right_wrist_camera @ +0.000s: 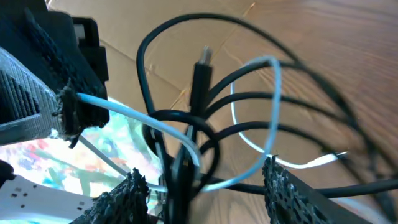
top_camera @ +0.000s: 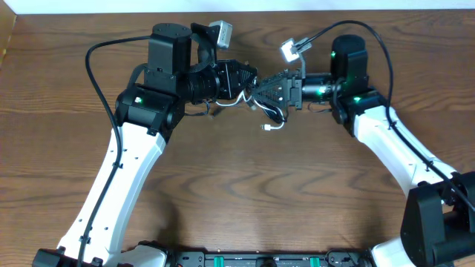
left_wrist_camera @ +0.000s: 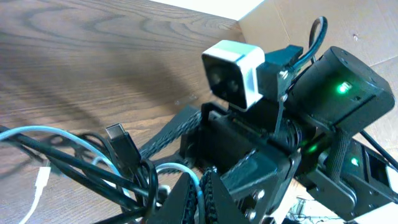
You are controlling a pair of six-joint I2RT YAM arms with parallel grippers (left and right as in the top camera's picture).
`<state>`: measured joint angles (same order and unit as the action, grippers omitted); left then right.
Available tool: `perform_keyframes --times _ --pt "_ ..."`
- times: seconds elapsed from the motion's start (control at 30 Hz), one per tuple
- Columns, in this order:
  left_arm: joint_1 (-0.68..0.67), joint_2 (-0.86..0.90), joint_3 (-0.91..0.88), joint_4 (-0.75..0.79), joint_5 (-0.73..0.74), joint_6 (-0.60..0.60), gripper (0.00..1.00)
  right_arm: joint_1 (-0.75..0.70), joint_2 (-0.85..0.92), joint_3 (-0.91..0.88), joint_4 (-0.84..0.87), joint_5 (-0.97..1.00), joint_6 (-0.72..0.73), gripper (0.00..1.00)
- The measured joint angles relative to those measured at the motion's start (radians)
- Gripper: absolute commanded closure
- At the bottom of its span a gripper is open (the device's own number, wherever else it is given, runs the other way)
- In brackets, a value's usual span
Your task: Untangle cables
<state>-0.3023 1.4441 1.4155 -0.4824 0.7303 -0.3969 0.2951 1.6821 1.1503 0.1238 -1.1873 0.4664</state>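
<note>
The left gripper (left_wrist_camera: 199, 182) clamps the white cable (right_wrist_camera: 118, 109), which runs rightward into the knot of black cables (right_wrist_camera: 181, 147), lying between the right gripper's (right_wrist_camera: 202, 177) parted fingers.

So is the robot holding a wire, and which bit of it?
The left gripper is shut on the white cable, mid-length, away from its plug. The right gripper is open around the black cables, holding nothing.

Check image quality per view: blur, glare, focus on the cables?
Overhead: sharp, evenly lit, cables tiny mid-frame. Left wrist: black plug crisp, table grain soft with streaky shadows. Right wrist: black cables smeared toward the right, white cable legible.
</note>
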Motion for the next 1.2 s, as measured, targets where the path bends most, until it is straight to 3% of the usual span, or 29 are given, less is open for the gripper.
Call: perform_keyframes --times 0.1,0.23,0.47,0.9,1.13,1.17,1.2 --pt "0.000 0.000 0.000 0.000 0.000 -0.005 0.92 0.017 0.000 0.000 -0.016 0.029 -0.005 0.52" --pt "0.000 0.000 0.000 -0.003 -0.001 -0.019 0.92 0.031 0.000 0.000 -0.089 0.102 -0.002 0.72" --pt "0.003 0.001 0.000 -0.045 -0.020 -0.022 0.93 0.029 0.000 0.001 -0.146 0.194 -0.008 0.98" --pt "0.170 0.001 0.003 -0.204 -0.255 0.058 0.93 -0.105 0.000 0.000 -0.322 0.301 -0.011 0.99" --pt "0.121 0.001 0.003 -0.262 -0.290 0.066 0.92 -0.106 0.000 0.000 -0.341 0.325 -0.027 0.99" --pt "0.103 0.001 0.003 -0.267 -0.286 0.068 0.91 -0.106 0.000 0.000 -0.343 0.327 -0.027 0.99" --pt "0.084 0.001 0.003 -0.270 -0.279 0.076 0.84 -0.106 0.000 0.000 -0.344 0.328 -0.027 0.99"
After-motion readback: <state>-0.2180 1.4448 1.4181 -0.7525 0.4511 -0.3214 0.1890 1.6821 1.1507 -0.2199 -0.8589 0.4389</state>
